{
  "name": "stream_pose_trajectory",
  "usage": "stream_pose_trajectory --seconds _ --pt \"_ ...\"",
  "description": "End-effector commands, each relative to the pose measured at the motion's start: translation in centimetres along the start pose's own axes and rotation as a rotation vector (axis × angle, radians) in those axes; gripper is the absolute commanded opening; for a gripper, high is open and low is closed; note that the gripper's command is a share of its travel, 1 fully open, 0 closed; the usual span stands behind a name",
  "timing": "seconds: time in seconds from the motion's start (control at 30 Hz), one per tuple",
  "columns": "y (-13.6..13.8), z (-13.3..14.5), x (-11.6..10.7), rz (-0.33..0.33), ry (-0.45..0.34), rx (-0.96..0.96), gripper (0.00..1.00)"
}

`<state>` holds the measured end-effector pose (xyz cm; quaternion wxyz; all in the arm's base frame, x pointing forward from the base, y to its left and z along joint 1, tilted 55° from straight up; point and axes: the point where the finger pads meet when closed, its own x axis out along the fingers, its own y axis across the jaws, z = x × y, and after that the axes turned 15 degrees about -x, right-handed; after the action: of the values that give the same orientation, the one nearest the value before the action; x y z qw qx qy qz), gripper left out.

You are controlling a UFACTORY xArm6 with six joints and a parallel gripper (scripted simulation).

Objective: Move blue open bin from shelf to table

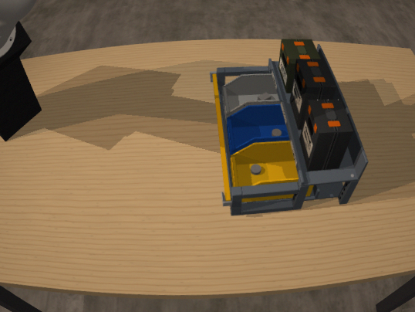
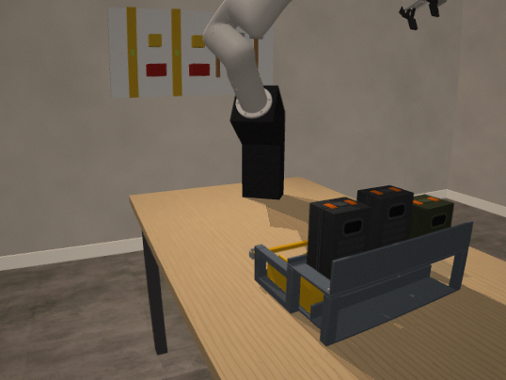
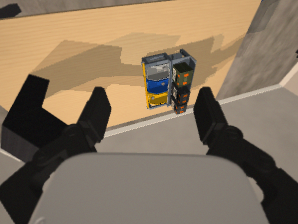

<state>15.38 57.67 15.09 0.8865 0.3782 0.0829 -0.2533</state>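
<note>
The blue open bin [image 1: 256,116] [image 3: 157,85] sits in the shelf between the grey bin [image 1: 251,86] and the yellow bin [image 1: 270,154]. A grey round part [image 1: 276,132] lies in the blue bin. Grey parts also show in the other two bins. The shelf [image 1: 270,190] [image 2: 400,263] stands on the table top [image 1: 116,216] [image 2: 202,226]. The bins' open fronts face a yellow bar [image 1: 219,116] along the shelf's front. My gripper [image 2: 423,20] [image 3: 151,98] is open and empty, high above and well away from the shelf. The blue bin is hidden in the exterior view.
Two black cases [image 1: 329,143] [image 2: 386,212] and a dark green case [image 1: 290,66] [image 2: 433,213] stand upright in the shelf's rear section, behind the bins. They rise well above the bins. The arm's black base [image 1: 19,96] [image 2: 263,169] stands at the table's far end.
</note>
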Motion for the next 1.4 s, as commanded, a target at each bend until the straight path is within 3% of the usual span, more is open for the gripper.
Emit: stream_pose_trajectory --seconds 0.0,1.37 --pt "-0.01 0.06 -0.11 0.002 0.004 0.001 1.0" --pt "-0.09 0.82 -0.16 0.002 0.004 0.001 1.0"
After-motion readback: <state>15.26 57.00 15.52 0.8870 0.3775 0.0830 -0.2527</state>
